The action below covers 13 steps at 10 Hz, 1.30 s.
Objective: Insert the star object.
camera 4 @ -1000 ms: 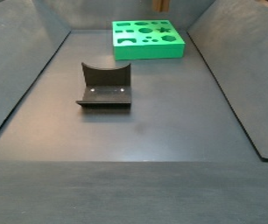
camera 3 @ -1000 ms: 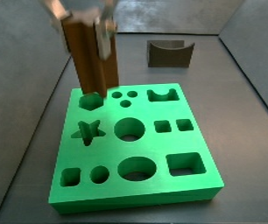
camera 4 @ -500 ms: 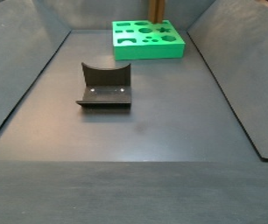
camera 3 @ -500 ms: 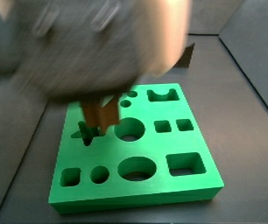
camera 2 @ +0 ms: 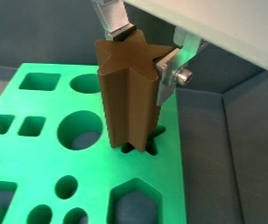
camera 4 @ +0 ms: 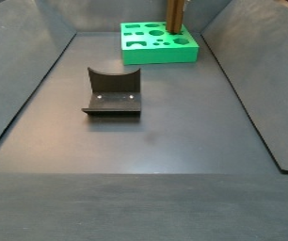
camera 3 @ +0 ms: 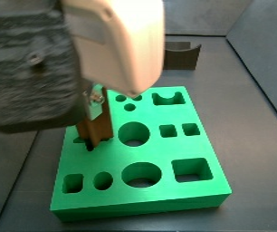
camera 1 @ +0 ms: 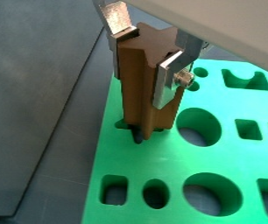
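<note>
Gripper (camera 2: 143, 54) over the green board (camera 2: 31, 122), fingers (camera 2: 168, 74) clamped on the star object (camera 2: 130, 87), held upright. In both wrist views its lower end sits over the star hole (camera 2: 141, 144), slightly off it, not yet entering. In a side view the column (camera 4: 176, 15) stands at the board's right side, fixture (camera 4: 113, 91) well apart. Risk: ridges slightly off the hole's points could jam, or tilt the piece in the pads.

Gripper (camera 1: 148, 54) above the green board: flat silver finger plates (one screw seen), carried under a white housing.
</note>
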Tool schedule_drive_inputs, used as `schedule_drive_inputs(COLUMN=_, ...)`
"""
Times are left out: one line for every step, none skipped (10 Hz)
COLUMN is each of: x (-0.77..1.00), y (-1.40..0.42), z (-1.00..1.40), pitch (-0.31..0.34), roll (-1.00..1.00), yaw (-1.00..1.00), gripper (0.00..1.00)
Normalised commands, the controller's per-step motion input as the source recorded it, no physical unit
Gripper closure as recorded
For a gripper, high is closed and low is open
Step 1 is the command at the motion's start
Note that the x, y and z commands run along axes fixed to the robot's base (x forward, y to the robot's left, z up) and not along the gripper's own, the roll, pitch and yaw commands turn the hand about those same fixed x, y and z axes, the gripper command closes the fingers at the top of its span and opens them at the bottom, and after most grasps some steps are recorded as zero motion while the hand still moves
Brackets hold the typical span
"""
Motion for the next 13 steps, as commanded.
schedule_drive_inputs(x=-0.19, y=0.00, z=-0.08, pitch=0.000, roll=-0.02, yaw=-0.17, gripper=1.00)
schedule_drive_inputs(x=0.00, y=0.00, z=-0.14, pitch=0.000, roll=-0.05, yaw=-0.04, gripper=1.00)
schedule_drive_inputs(x=0.00, y=0.00, z=-0.23, pitch=0.000, roll=0.00, yaw=0.00, gripper=1.00)
schedule_drive_inputs(x=0.07, y=0.00, z=-0.31, pitch=0.000, roll=0.00, yaw=0.01, gripper=1.00)
schedule_drive_inputs(x=0.19, y=0.00, z=-0.38, pitch=0.026, roll=0.00, yaw=0.01, gripper=1.00)
schedule_drive_inputs(x=0.33, y=-0.07, z=-0.41, pitch=0.083, roll=-0.06, yaw=0.00, gripper=1.00)
schedule_drive_inputs(x=0.30, y=-0.08, z=-0.51, pitch=0.106, roll=-0.02, yaw=0.00, gripper=1.00)
schedule_drive_inputs(x=0.22, y=-0.05, z=-0.59, pitch=0.097, roll=-0.02, yaw=0.00, gripper=1.00)
schedule_drive_inputs(x=0.03, y=-0.03, z=-0.57, pitch=0.076, roll=0.00, yaw=0.09, gripper=1.00)
schedule_drive_inputs(x=-0.09, y=0.00, z=-0.38, pitch=0.004, roll=0.00, yaw=0.15, gripper=1.00)
schedule_drive_inputs(x=-0.23, y=0.00, z=-0.21, pitch=0.000, roll=0.00, yaw=0.11, gripper=1.00)
schedule_drive_inputs(x=-0.28, y=0.00, z=-0.20, pitch=0.000, roll=0.00, yaw=0.14, gripper=1.00)
schedule_drive_inputs(x=-0.23, y=0.00, z=-0.21, pitch=0.000, roll=0.06, yaw=0.25, gripper=1.00)
